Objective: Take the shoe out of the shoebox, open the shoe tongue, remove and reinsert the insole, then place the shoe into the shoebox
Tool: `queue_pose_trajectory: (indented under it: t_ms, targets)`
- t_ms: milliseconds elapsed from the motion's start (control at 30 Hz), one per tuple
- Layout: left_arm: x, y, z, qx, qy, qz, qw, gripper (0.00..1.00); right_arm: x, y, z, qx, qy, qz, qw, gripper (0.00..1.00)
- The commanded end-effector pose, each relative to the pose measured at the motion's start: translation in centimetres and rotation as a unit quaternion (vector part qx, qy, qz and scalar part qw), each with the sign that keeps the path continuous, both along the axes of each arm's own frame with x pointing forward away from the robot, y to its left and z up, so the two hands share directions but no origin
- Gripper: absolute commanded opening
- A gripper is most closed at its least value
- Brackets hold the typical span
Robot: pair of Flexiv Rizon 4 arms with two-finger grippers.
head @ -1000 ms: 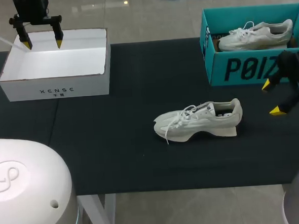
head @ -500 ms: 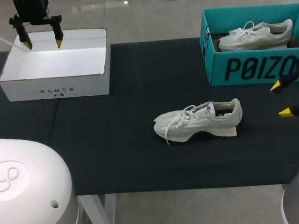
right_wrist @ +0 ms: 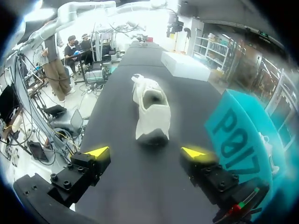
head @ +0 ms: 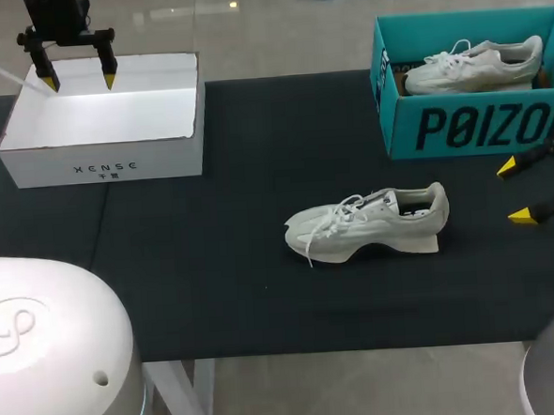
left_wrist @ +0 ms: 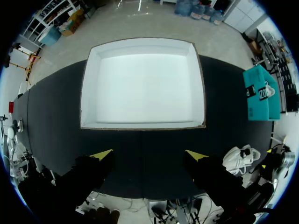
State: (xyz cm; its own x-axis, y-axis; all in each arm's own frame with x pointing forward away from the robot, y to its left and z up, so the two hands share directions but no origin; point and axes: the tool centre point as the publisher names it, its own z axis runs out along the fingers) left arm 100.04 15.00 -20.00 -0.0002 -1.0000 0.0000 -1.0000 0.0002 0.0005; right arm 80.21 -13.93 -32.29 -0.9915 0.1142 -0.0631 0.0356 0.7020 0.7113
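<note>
Right gripper (head: 514, 191) shifts off toward the right edge of the head view, away from the shoe (head: 367, 225) lying on the table (head: 215, 268). It also drops toward the table's near edge, so its upper tip sits farther from the bottom edge of the teal shoebox (head: 460, 126). Less of the black arm body shows, and it covers less of the box's front. The fingers (head: 520, 216) level out and point more directly at the shoe's heel.

The teal shoebox (head: 460, 126) runs off the head view's edge (so does most of the right hand (head: 514, 191)).
</note>
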Motion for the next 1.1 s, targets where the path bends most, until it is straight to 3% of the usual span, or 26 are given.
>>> queue_pose_trajectory:
  t_ms: [33,400,667,867,1100]
  targets:
    - [0.0,0.0,0.0,0.0,0.0,0.0,1.0,1.0,0.6,-0.1,-0.7,0.029,-0.002,-0.013,0.999,1.0]
    - [0.0,0.0,0.0,0.0,0.0,0.0,1.0,1.0,2.4,0.4,-2.5,0.033,0.01,-0.014,0.999,1.0]
    - [0.0,0.0,0.0,0.0,0.0,0.0,1.0,1.0,4.2,-0.5,-5.6,0.037,0.03,-0.028,0.998,1.0]
    - [0.0,0.0,0.0,0.0,0.0,0.0,1.0,1.0,4.7,-0.7,-7.1,0.067,0.049,-0.021,0.996,1.0]
    - [0.0,0.0,0.0,0.0,0.0,0.0,1.0,1.0,3.5,0.3,-6.5,0.122,0.04,0.008,0.992,1.0]
